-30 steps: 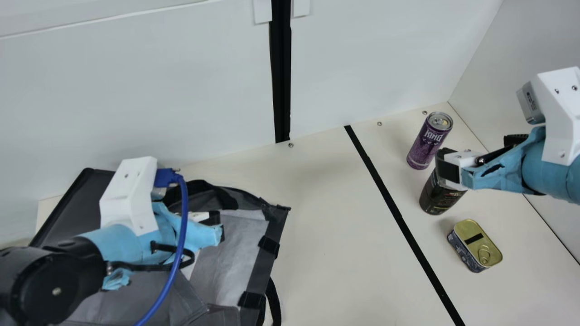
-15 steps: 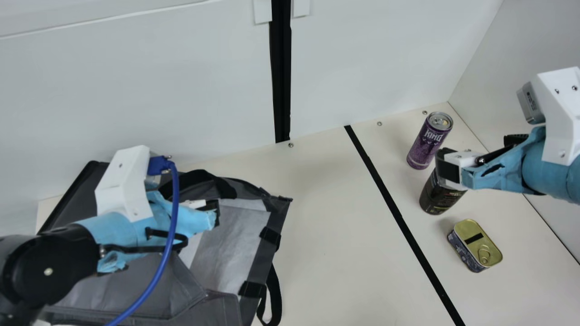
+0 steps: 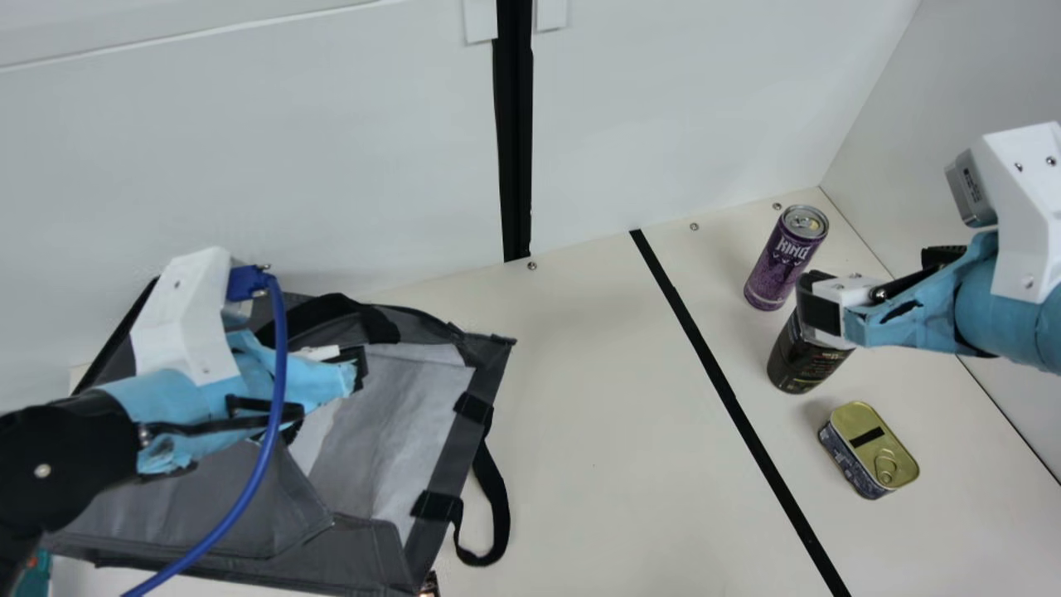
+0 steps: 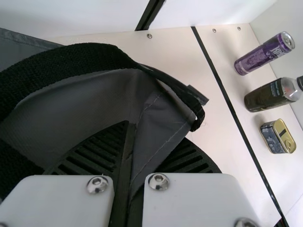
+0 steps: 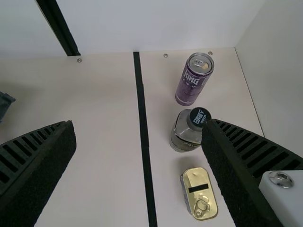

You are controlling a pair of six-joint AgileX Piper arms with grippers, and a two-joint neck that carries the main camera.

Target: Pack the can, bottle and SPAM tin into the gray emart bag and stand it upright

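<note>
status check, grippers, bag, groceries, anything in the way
Left gripper pinching gray bag; right gripper open near bottle. Can, bottle, SPAM tin all outside bag. Left arm over bag, may block loading.

Left arm (image 3: 178,423), 8 o'clock in main view: rounded black joint (image 3: 83,448), 1 silver screw (image 3: 42,471); ragged pale-blue wrap (image 3: 166,398); angular white bracket (image 3: 186,315); blue cable (image 3: 269,414) curving toward 7 o'clock. Right arm (image 3: 1040,332), 3 o'clock: white bracket (image 3: 1032,215), silver camera (image 3: 970,189), torn blue wrap (image 3: 937,315). Wrist views: black ribbed fingers (image 5: 255,146); left's white plates (image 4: 57,201), hex screws (image 4: 158,181).
</note>
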